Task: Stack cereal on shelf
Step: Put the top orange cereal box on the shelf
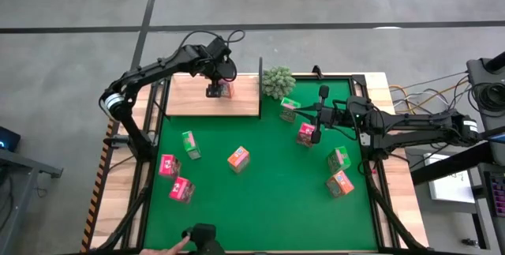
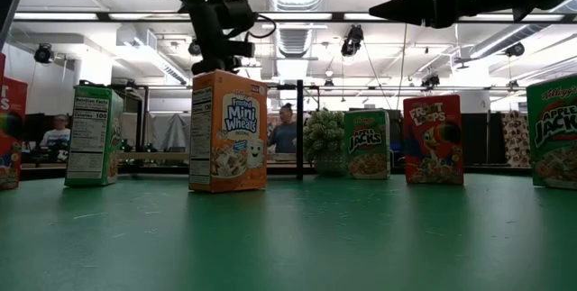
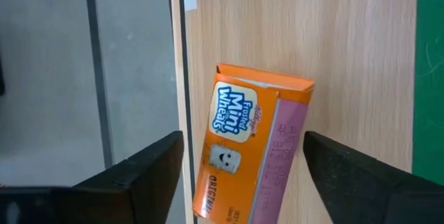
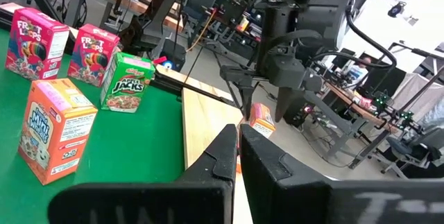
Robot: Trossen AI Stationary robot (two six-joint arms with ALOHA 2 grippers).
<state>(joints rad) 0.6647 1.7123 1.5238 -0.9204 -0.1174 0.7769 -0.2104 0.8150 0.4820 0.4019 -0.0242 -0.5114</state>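
With its fingers apart, the left gripper [image 1: 215,91] hovers over the orange cereal box [image 3: 253,148] on the shelf [image 1: 189,101] and should close to grip it, while the right gripper [image 1: 317,114] waits shut over the mat.

One cereal box [image 1: 225,90] on the shelf [image 1: 193,97] — plant [image 1: 278,81] just beside, mat [image 1: 260,200] in front

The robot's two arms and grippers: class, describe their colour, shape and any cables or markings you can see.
Both arms are dark, slim and jointed, with black cables running along them. The left arm has a pale band near its base. The left gripper and the right gripper each end in two black, wedge-shaped fingers.
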